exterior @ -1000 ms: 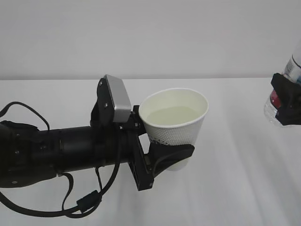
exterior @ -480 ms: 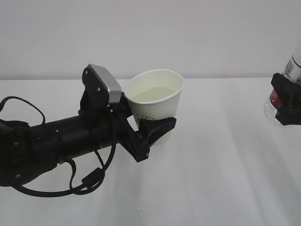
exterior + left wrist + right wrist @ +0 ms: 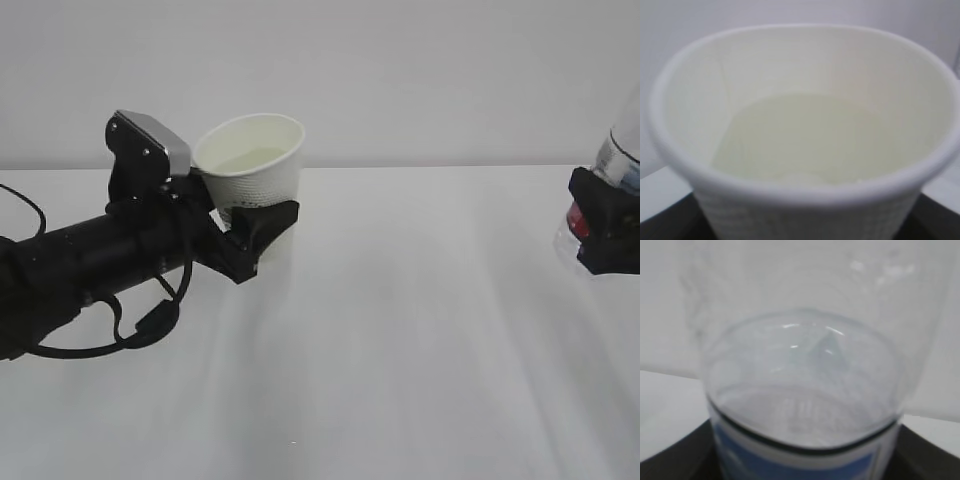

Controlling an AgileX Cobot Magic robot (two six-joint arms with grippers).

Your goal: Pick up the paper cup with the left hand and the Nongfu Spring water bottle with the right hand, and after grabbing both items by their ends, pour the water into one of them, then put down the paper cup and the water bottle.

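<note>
The white paper cup is upright at the left, its dimpled wall clamped between the black fingers of my left gripper, which is shut on it. Pale water lies in the cup, and in the left wrist view it fills the lower part inside the rolled rim of the cup. The cup's base hangs clear of the table. At the right edge my right gripper is shut on the Nongfu Spring water bottle, upright and mostly cut off. The right wrist view looks through the clear bottle.
A white table runs across the view, with a plain pale wall behind it. Black cables loop under the left arm near the tabletop.
The left arm has carried the cup to the left and farther back. The right gripper with the bottle has barely shifted.
</note>
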